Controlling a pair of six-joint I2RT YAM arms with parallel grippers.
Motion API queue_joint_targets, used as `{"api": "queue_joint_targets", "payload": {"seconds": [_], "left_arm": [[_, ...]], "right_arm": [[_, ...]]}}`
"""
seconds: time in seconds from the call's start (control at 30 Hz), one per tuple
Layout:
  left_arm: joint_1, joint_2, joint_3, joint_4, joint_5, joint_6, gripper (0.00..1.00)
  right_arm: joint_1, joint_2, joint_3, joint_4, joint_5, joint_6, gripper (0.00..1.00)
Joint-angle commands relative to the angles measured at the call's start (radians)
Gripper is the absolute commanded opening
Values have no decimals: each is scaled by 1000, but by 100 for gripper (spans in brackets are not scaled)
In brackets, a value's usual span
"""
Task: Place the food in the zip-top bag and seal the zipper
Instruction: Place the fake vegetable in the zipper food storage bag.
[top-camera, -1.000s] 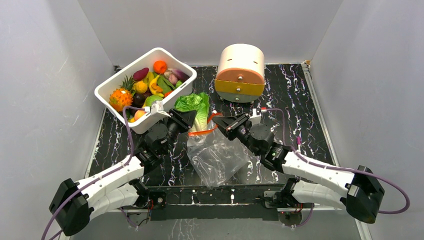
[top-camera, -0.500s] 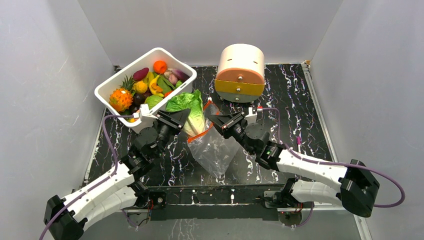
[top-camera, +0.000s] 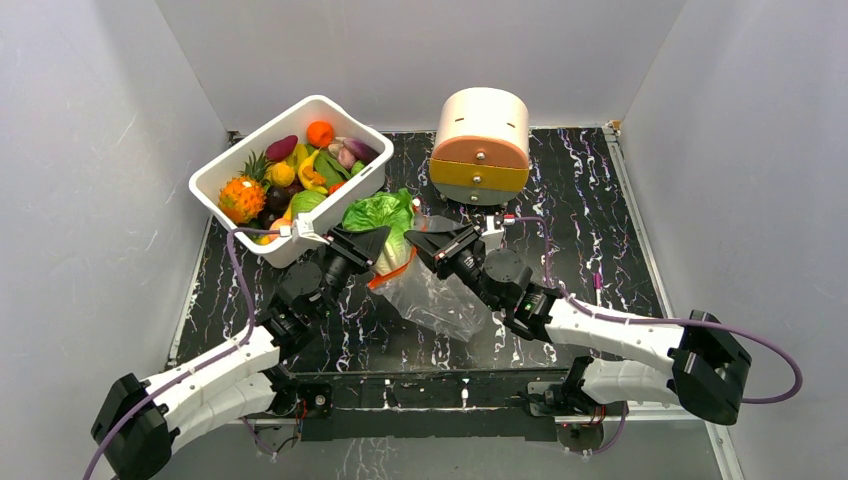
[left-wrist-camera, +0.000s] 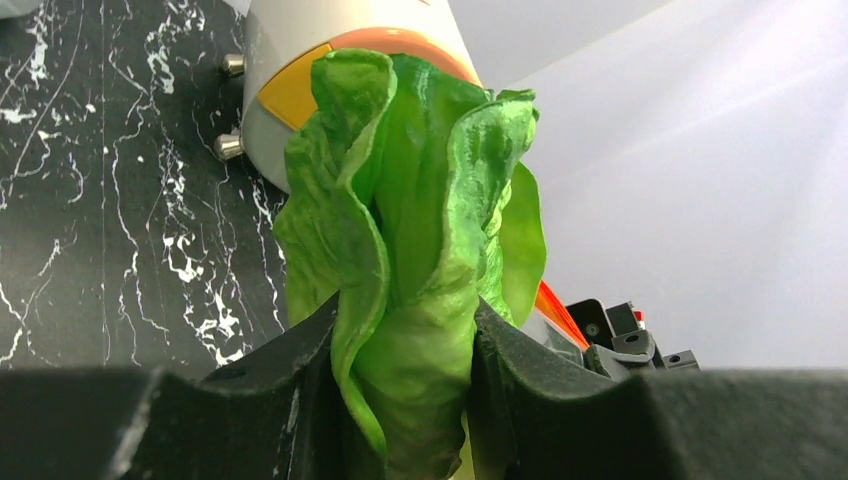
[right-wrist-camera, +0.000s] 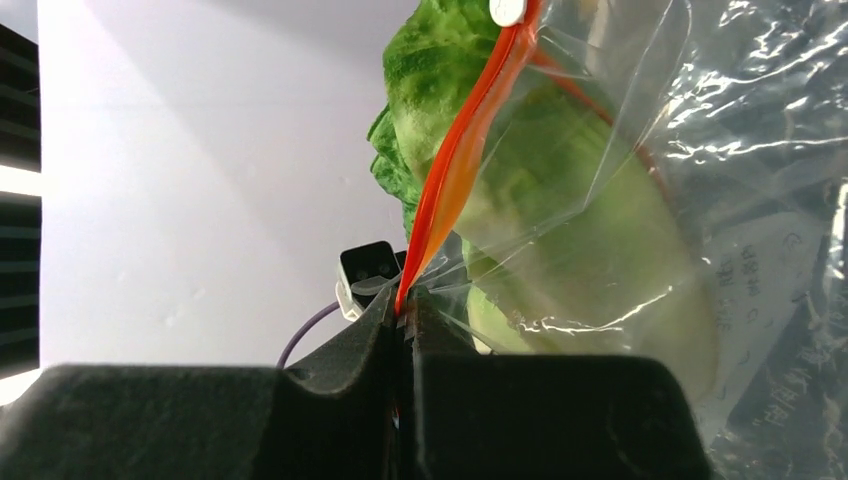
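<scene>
Green lettuce (left-wrist-camera: 410, 230) clamped in left gripper (left-wrist-camera: 405, 350), base visible through the bag, right gripper (right-wrist-camera: 405, 312) pinching zipper (right-wrist-camera: 465, 150), zip-top bag (right-wrist-camera: 720, 150) veiling leaves

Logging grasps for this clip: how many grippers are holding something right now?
2. The left gripper is clamped on the lettuce at the bag mouth; the right gripper pinches the zipper beside it.

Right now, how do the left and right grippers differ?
The left gripper holds the lettuce by its middle; the right gripper pinches the orange zipper strip of the bag. The left jaws stand apart, spread by the lettuce; the right jaws are pressed together on the thin strip. Shared: both are black and meet at the bag's mouth.
</scene>
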Motion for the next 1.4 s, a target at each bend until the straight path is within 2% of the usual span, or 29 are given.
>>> {"api": "queue_joint_targets", "payload": {"seconds": [0.0, 0.13, 0.3, 0.43, 0.67, 1.0, 1.37], "left_arm": [[-2, -38, 41, 61, -6, 87, 0], [-2, -51, 78, -57, -38, 97, 0], [-2, -58, 128, -208, 15, 10, 0], [-3, -85, 128, -234, 125, 12, 0], [-3, -127, 107, -294, 192, -13, 0], [-2, -96, 126, -318, 360, 20, 2], [-3, -91, 175, -411, 479, 82, 8]], "right_arm": [[9, -1, 53, 115, 31, 19, 0], [10, 21, 63, 141, 31, 2, 0], [9, 20, 54, 142, 70, -28, 0], [9, 35, 65, 200, 52, -51, 0], [6, 48, 77, 207, 79, -89, 0], [5, 77, 142, 184, -36, -228, 0], [5, 127, 123, 261, -229, -254, 0]]}}
